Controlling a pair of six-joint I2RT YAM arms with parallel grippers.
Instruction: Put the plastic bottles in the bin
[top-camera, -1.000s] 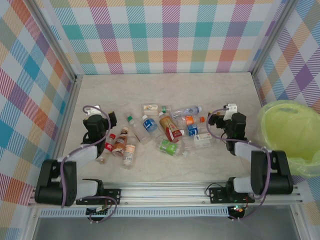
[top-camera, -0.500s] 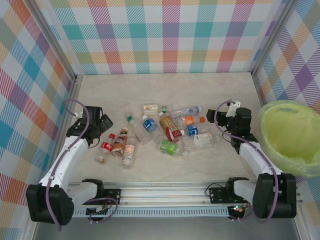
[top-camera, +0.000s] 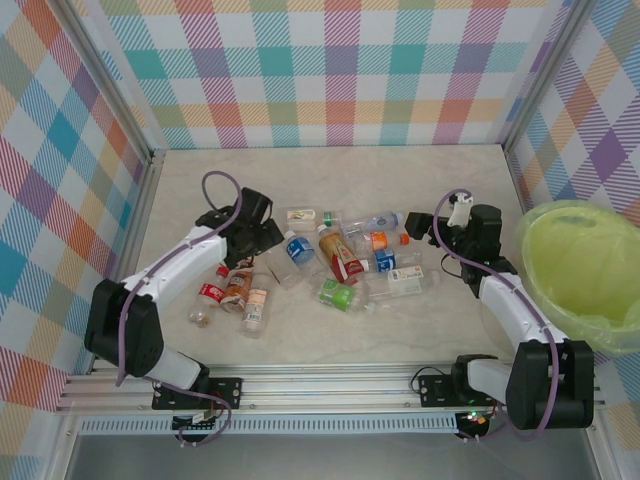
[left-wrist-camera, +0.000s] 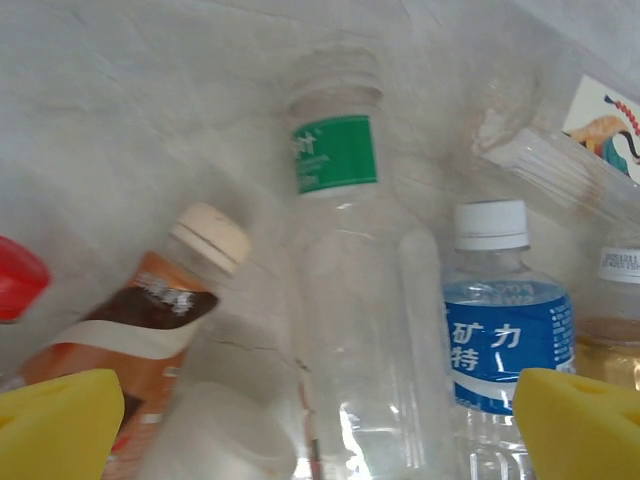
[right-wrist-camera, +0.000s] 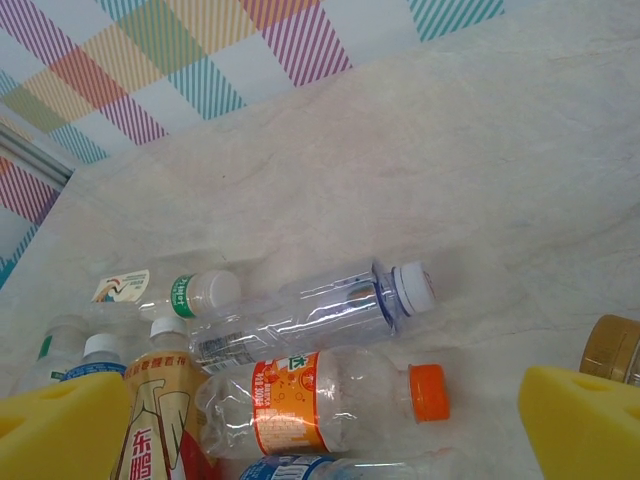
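the left gripper (left-wrist-camera: 318, 428) gapes wide, its pads straddling the green-labelled bottle (left-wrist-camera: 345, 300) at the pile's left end, its long axis running straight away between them. the right gripper (right-wrist-camera: 322, 425), also wide, sits nearer the bin (top-camera: 560, 215) on the right.

About twelve plastic bottles (top-camera: 340, 256), one bin (top-camera: 590, 300), and two claws: left claw (top-camera: 262, 240) and right claw (top-camera: 424, 234).
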